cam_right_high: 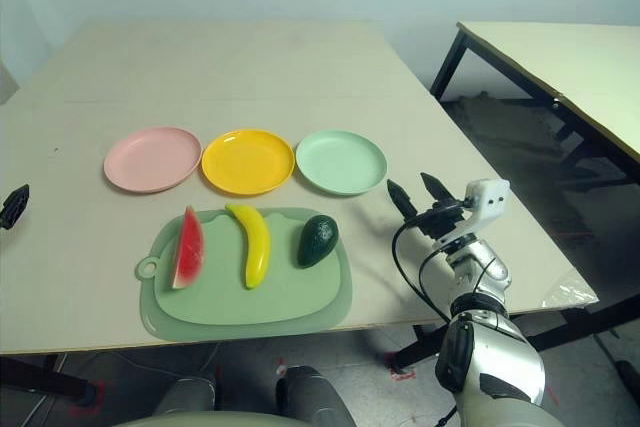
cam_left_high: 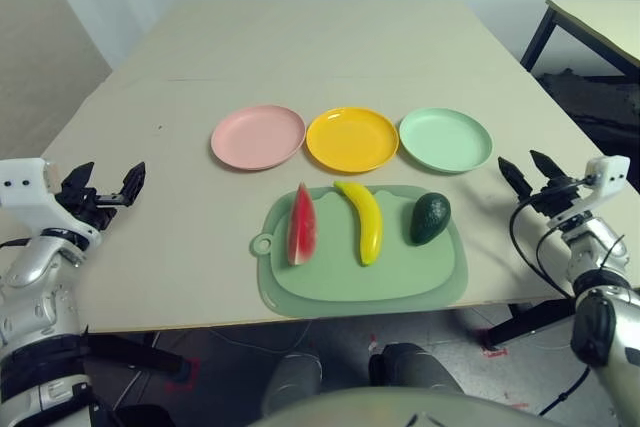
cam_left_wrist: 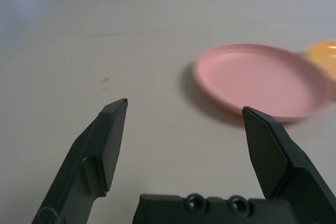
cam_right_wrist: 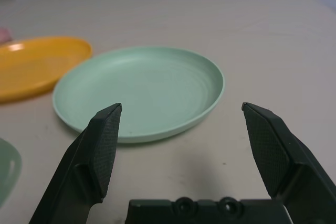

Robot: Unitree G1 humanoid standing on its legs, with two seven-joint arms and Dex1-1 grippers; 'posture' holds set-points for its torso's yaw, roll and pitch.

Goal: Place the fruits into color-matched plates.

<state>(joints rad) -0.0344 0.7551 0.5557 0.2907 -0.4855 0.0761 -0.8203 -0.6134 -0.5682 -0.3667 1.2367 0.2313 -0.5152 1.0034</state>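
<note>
pink, yellow-orange and mint green: the three plates stand in a row across the table (cam_left_high: pixel 200 292), all bare. nothing of the sorting is done, as far as i can judge. the watermelon wedge (cam_left_high: pixel 302 227), the banana (cam_left_high: pixel 369 222) and the avocado (cam_left_high: pixel 430 218) all lie on the green cutting mat (cam_left_high: pixel 350 302), on the near side of the plates, with the banana between the other two.

so three placings are left: by colour, the wedge should go to the pink plate (cam_left_high: pixel 258 137), the banana to the yellow-orange plate (cam_left_high: pixel 352 139), the avocado to the mint green plate (cam_left_high: pixel 446 139).

the left gripper (cam_left_wrist: pixel 185 105) has its fingers spread wide, empty, out to the left of the mat. the right gripper (cam_right_wrist: pixel 181 106) is also wide open and holds nothing, near the mint green plate.
</note>
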